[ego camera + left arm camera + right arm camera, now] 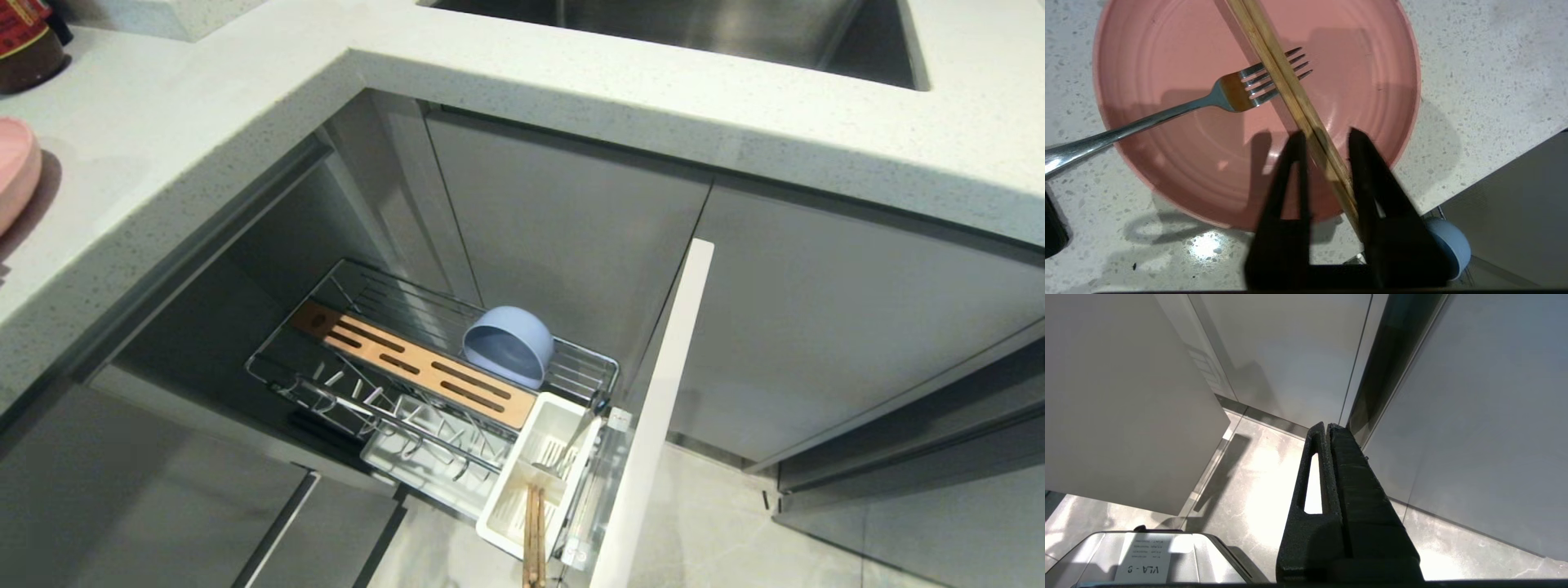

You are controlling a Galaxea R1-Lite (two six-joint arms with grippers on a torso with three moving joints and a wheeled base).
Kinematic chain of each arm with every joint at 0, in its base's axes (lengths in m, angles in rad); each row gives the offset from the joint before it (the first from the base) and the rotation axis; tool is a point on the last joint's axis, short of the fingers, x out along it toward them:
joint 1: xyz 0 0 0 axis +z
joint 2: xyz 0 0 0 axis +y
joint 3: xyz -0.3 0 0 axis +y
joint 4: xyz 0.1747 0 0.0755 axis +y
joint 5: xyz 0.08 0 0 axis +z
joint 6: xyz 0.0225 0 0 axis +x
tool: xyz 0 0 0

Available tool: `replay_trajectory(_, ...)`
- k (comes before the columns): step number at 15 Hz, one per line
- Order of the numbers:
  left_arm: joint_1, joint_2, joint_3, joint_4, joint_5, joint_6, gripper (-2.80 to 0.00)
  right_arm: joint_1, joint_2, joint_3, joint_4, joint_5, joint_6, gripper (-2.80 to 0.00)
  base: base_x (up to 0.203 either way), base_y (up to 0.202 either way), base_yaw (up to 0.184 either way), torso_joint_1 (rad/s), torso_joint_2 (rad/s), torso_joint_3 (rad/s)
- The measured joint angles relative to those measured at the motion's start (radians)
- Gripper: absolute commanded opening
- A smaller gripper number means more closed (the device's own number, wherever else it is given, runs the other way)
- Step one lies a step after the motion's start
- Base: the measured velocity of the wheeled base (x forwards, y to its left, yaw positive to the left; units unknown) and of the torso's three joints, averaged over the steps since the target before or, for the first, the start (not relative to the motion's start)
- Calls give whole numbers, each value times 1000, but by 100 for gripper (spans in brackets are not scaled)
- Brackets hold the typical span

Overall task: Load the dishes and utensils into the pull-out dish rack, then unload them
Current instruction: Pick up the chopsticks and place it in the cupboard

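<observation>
Left gripper [1325, 141] straddles the chopsticks [1286, 81] over the plate [1167, 155] — jaws parted, seemingly about to grasp them.

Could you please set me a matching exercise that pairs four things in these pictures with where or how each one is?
Things:
1. pink plate
2. pale-blue bowl
3. white cutlery cup
4. right gripper

Places or states:
A. jaws shut
B. at the end of the rack, next to the pale door front
C. flat on the speckled countertop
D. tipped on its side in the wire rack, beside the wooden strip

Pairs: 1-C, 2-D, 3-B, 4-A
</observation>
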Motion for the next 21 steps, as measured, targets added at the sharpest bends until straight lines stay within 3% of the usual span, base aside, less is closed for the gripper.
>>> replay_trajectory(8,-20,17,2,2,27,-115,0,0,0,0,0,0,0,-280,0,0,0,0,0,0)
replay_trajectory(11,-32,35,20,2,54,-127,0,0,0,0,0,0,0,-280,0,0,0,0,0,0)
replay_trajectory(21,-34,99,28,-2,56,-147,0,0,0,0,0,0,0,-280,0,0,0,0,0,0)
